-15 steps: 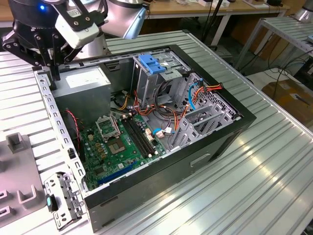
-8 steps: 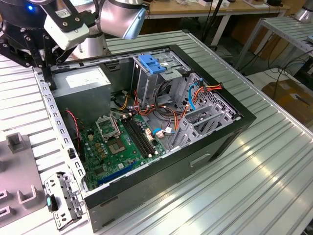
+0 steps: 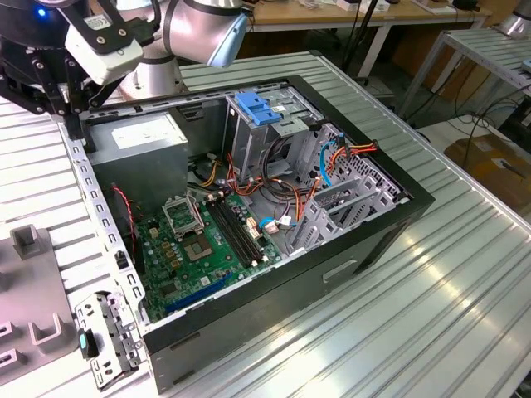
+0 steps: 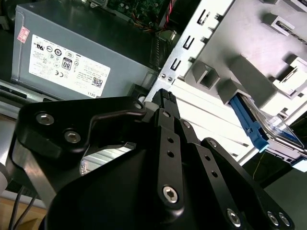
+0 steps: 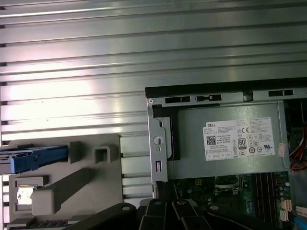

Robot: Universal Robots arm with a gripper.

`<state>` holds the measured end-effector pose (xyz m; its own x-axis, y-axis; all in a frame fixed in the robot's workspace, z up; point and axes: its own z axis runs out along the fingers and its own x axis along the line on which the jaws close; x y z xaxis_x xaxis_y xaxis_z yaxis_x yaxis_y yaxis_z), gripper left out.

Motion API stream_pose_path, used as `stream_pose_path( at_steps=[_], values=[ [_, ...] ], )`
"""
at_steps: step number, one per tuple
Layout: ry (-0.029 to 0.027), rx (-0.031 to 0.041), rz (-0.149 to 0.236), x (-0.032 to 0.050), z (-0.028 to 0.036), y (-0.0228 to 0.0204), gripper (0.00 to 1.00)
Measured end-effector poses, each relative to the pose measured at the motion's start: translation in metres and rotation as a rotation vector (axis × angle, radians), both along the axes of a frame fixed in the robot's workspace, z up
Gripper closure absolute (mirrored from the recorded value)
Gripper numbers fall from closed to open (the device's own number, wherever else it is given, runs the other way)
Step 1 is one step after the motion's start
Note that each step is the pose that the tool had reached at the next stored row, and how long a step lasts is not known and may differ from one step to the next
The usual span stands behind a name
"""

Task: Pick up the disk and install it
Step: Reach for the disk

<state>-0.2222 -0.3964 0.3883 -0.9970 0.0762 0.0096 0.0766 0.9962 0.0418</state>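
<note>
The disk (image 5: 33, 158), a flat drive in a bright blue carrier, lies on a grey moulded fixture (image 5: 86, 177) beside the open computer case (image 3: 357, 249); in the second wrist view the disk (image 4: 256, 129) shows its blue rail end. My gripper (image 3: 75, 116) hangs above the case's corner by the power supply (image 3: 137, 137), at the exterior view's upper left. It is shut with nothing in it, and its black fingertips (image 4: 165, 96) sit over the case's metal edge. The disk lies off to one side of the gripper, apart from it.
The case lies on its side on a ribbed aluminium table (image 3: 415, 290), with the motherboard (image 3: 207, 240), cables and a tall metal drive cage topped by a blue clip (image 3: 257, 108) inside. A small metal bracket (image 3: 104, 336) lies by the case's near corner.
</note>
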Motion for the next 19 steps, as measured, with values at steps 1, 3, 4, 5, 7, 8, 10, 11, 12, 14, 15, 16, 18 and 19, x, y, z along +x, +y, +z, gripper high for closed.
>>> stream_pose_path(
  at_steps=[1,3,4,5,7,8,10,11,12,14,15,16,18,19],
  values=[
    [0.0,0.0,0.0,-0.0002,0.0,0.0,0.89],
    [0.0,0.0001,0.0,-0.0002,0.0,0.0,0.89],
    [0.0,0.0001,0.0,-0.0003,0.0,0.0,0.89],
    [0.0,0.0,0.0,-0.0003,0.0,0.0,0.89],
    [-0.0001,0.0001,0.0,-0.0003,0.0,0.0,0.89],
    [0.0,0.0001,0.0,-0.0003,0.0,0.0,0.89],
    [-0.0001,0.0,0.0,-0.0008,0.0,0.0002,0.89],
    [0.0,0.0001,0.0,-0.0013,0.0,0.0004,0.89],
    [0.0,0.0,0.0,-0.0026,0.0,0.0009,0.89],
    [-0.0001,0.0,0.0,-0.0045,0.0,0.0017,0.89],
    [0.0,0.0,0.0,-0.0061,0.0,0.0022,0.89],
    [-0.0001,0.0001,0.0,-0.0074,-0.0001,0.0028,0.89],
    [-0.0001,0.0001,0.0,-0.0101,-0.0001,0.0041,0.89],
    [0.0,0.0,0.0,-0.0126,0.0,0.0055,0.89]
  ],
)
